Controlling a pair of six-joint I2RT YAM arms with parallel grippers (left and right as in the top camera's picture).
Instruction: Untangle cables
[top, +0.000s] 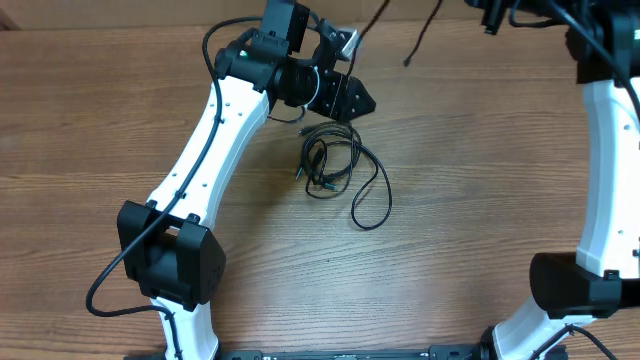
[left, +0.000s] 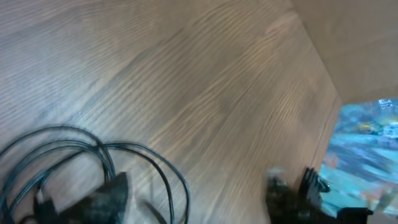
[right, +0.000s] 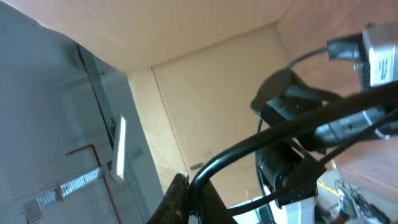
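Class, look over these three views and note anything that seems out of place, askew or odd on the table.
The cables lie in a snarled bundle in the middle of the table, with one long loop straying toward the near edge. A single strand hangs apart from them, held up by the right gripper.

Cables (left: 107, 160) and fingers (left: 109, 194) of the left tool (left: 199, 196), blurred and cropped at the wrist view's lower edge.
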